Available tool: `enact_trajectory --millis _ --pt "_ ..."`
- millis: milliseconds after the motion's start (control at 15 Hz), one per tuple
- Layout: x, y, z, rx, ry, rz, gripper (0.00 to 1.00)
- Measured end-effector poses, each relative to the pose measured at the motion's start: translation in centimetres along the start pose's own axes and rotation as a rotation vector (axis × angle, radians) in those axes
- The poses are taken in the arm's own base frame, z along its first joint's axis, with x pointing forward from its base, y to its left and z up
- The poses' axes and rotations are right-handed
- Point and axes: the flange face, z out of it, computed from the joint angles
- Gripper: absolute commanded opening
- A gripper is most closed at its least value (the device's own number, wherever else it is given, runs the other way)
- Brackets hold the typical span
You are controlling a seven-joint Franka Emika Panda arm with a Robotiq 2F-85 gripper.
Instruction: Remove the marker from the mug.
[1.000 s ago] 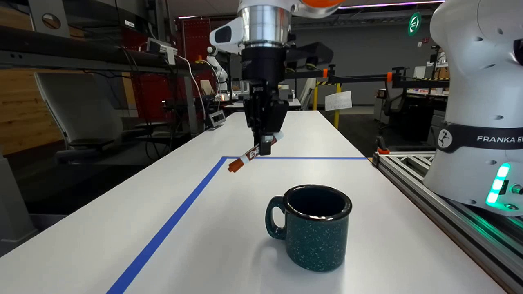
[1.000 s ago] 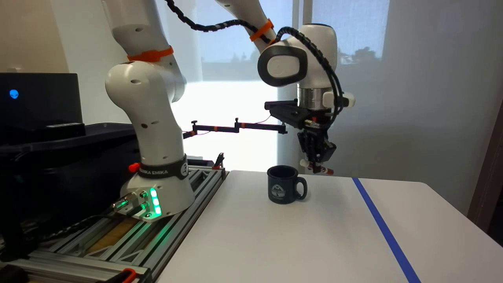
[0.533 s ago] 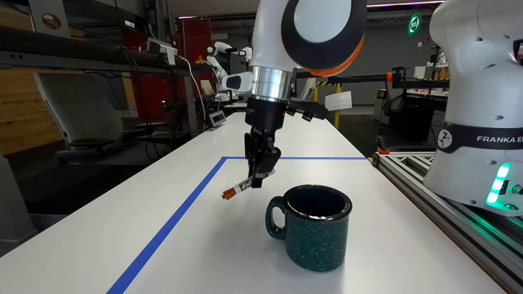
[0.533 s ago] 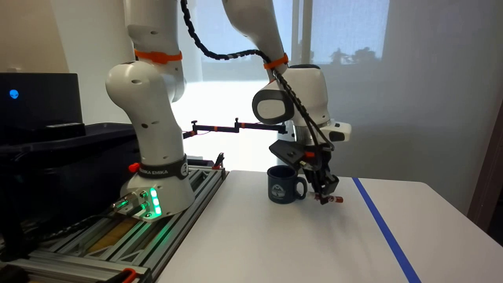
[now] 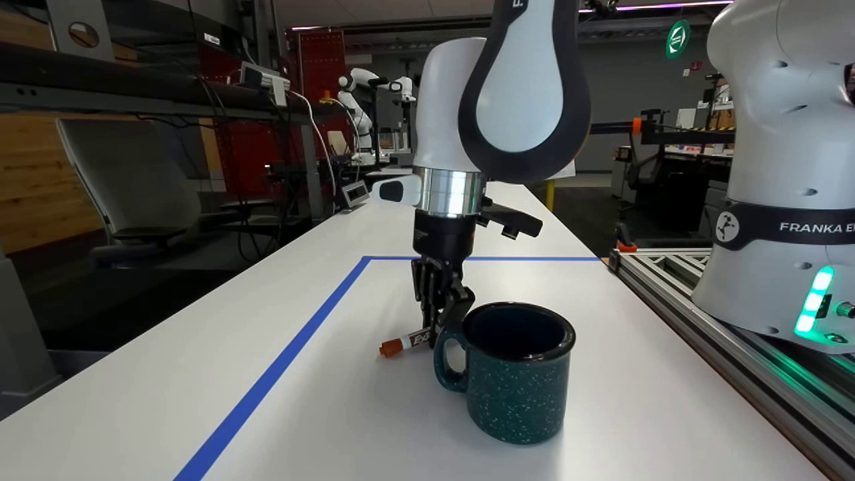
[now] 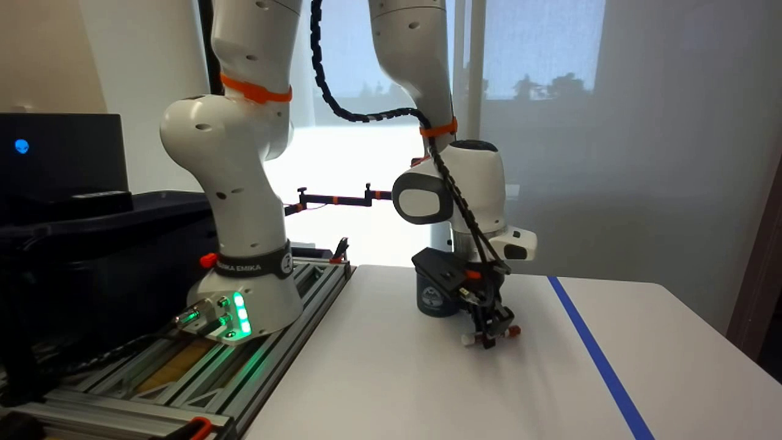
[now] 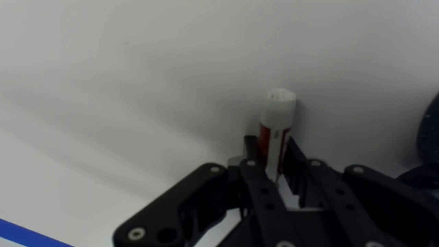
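Note:
The marker (image 5: 403,345), reddish-orange with a white end, is held across my gripper (image 5: 433,337) at or just above the table; whether it touches is unclear. In the wrist view my gripper (image 7: 271,146) is shut on the marker (image 7: 279,109), with a finger on each side and the white end sticking out. The orange end shows in an exterior view (image 6: 512,332). The dark teal speckled mug (image 5: 521,387) stands upright beside the gripper, its handle towards the gripper side. It is partly hidden behind the arm in an exterior view (image 6: 431,299) and shows at the wrist view's right edge (image 7: 430,133).
The white table (image 6: 391,379) carries a blue tape line (image 6: 602,357). The robot's base stands on a metal rail frame (image 6: 305,324) along the table edge. A black bin (image 6: 122,263) stands behind the base.
My gripper has moved down to near the table with the marker held in it, and the marker now lies flatter. The mug has not moved.

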Motion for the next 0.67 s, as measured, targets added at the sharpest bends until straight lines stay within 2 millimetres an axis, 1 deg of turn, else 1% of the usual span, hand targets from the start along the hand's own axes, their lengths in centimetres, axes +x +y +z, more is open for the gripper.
enact_trajectory --millis 200,267,400,467,533,667 --pt "0.1 0.5 0.1 -0.016 -0.022 -0.021 0.75" --pt "0.0 0.6 0.1 -0.015 -0.043 -0.025 0.84" --pt "-0.3 0.5 0.1 -0.002 -0.110 -0.027 0.97" --pt "-0.2 0.1 -0.2 0.007 -0.146 -0.030 1.00" --pt "0.2 -0.3 -0.8 0.016 -0.181 -0.031 1.00" --pt "1.4 -1.4 -2.7 0.037 -0.231 -0.031 1.00"
